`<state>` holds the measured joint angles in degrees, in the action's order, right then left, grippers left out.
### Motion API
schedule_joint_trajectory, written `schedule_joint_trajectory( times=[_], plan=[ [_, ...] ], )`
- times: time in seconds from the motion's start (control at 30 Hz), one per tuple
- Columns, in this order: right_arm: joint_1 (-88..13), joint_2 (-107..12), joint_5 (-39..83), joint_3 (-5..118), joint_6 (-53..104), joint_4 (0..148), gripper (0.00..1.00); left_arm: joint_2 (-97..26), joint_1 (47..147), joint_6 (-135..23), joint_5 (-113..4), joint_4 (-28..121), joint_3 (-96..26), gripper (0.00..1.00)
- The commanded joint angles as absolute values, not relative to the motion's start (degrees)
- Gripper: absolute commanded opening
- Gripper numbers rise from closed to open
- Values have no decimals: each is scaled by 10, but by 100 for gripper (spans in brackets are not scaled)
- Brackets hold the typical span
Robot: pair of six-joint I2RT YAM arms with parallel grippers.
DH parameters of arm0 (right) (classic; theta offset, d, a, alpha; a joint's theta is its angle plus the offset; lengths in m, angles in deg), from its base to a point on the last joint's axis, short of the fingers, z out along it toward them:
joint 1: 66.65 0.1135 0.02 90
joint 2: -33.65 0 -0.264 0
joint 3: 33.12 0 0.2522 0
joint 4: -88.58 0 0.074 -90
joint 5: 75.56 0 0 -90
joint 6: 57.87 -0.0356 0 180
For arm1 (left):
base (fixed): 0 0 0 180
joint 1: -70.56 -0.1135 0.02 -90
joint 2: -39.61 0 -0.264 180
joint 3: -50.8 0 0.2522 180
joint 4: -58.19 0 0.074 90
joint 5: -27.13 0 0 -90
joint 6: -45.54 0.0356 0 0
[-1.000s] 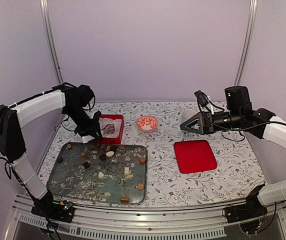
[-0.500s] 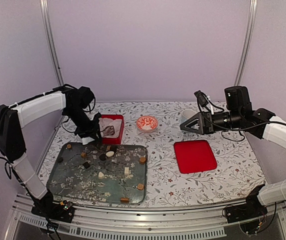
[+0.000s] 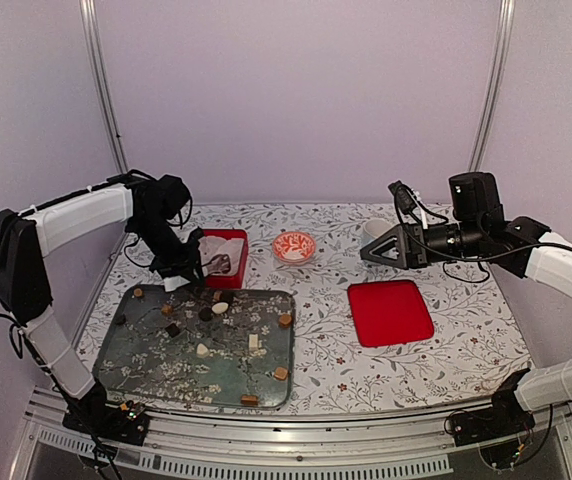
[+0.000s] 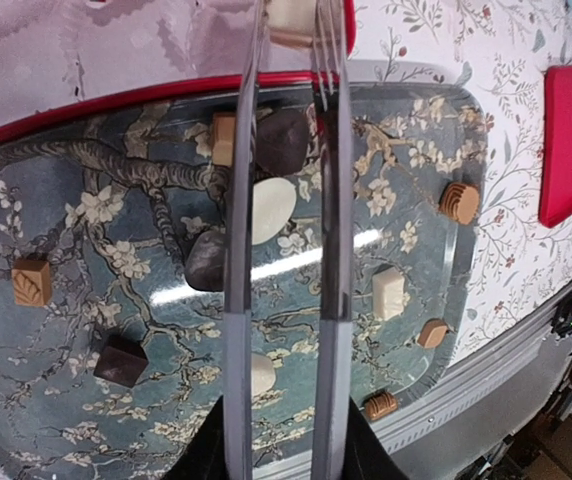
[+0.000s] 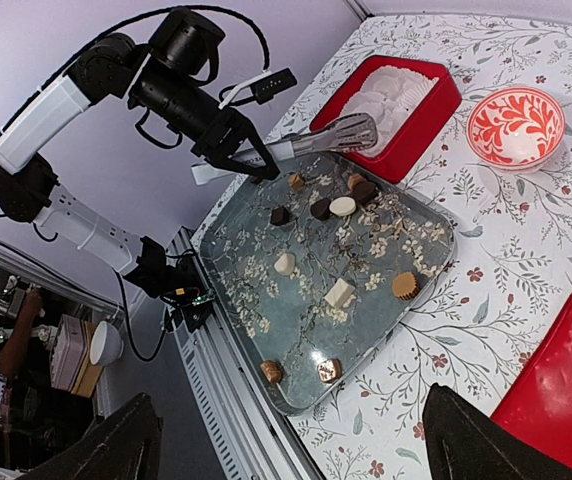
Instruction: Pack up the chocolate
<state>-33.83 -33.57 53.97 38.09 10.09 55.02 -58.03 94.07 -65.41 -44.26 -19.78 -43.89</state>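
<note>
The tongs (image 5: 316,140) are gripped by the left claw (image 5: 234,150), tips over the red box (image 3: 234,236); the right claw (image 3: 384,247) is spread open (far right). The chocolate (image 4: 271,208) is scattered on the tray (image 3: 136,360), near left. Rounded pieces could be squirted sideways if pinched off-centre.

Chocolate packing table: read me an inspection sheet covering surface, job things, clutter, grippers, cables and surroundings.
Surface: floral tablecloth, no spills seen.
Job's things: chocolates scattered on glass tray; red box with paper cups; red lid lying apart.
Clutter: patterned bowl, white cup.
Grippers: left gripper shut on tongs reaching over the box; right gripper open, empty.
Cables: black cables along both arms.
Surroundings: lilac walls, metal posts.
</note>
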Motion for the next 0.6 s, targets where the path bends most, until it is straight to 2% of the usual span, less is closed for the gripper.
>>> schedule_joint_trajectory(
  times=[0.0, 0.2, 0.57],
  plan=[
    [-341, -332, 537, 389, 99, 548, 93, -578, 947, -646, -441, -194, -444, 27],
    [-341, -332, 539, 390, 97, 551, 93, -568, 946, -647, -445, -198, -443, 34],
    [-342, -336, 547, 396, 95, 559, 93, -511, 953, -654, -459, -207, -468, 33]
  ],
)
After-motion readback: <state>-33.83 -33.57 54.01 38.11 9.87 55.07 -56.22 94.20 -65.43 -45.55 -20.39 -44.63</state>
